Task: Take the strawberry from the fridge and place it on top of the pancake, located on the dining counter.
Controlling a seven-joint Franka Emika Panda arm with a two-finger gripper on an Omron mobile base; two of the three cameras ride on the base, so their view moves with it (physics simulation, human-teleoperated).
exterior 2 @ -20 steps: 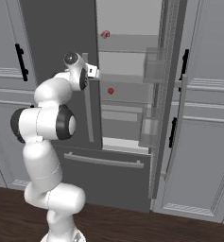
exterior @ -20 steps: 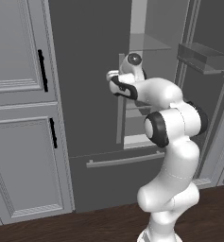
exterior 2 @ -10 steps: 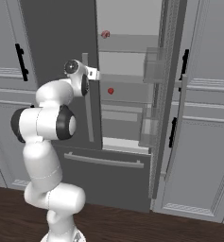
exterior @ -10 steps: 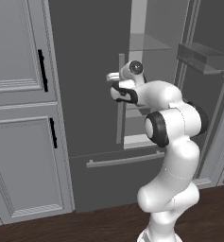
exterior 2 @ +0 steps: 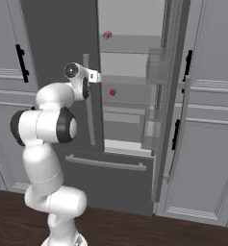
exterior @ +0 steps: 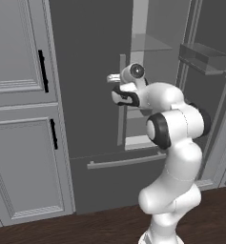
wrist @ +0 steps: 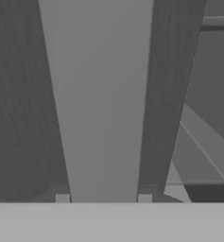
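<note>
The fridge (exterior: 86,71) is tall and dark grey; its right door (exterior 2: 171,96) stands open and its left door faces me. A tiny bright red strawberry (exterior 2: 113,92) lies on a glass shelf inside. My gripper (exterior: 114,77) (exterior 2: 94,75) is at the top of the left door's long silver handle (exterior: 120,102) (exterior 2: 89,110). In the hand view the handle (wrist: 101,94) runs up between the two fingertips (wrist: 62,198), and the gripper (wrist: 104,199) is shut on it. The pancake and the dining counter are out of view.
A paler pinkish-red lump (exterior 2: 107,34) sits on the shelf above the strawberry. Light grey panelled cabinets (exterior: 19,119) (exterior 2: 207,144) with black handles flank the fridge. The bottom drawer's bar handle (exterior 2: 106,163) lies below. The open door carries clear bins (exterior 2: 156,72).
The hand has moved a little further onto the left door's handle, and the jaws have closed around it. The strawberry and the doors have not moved.
</note>
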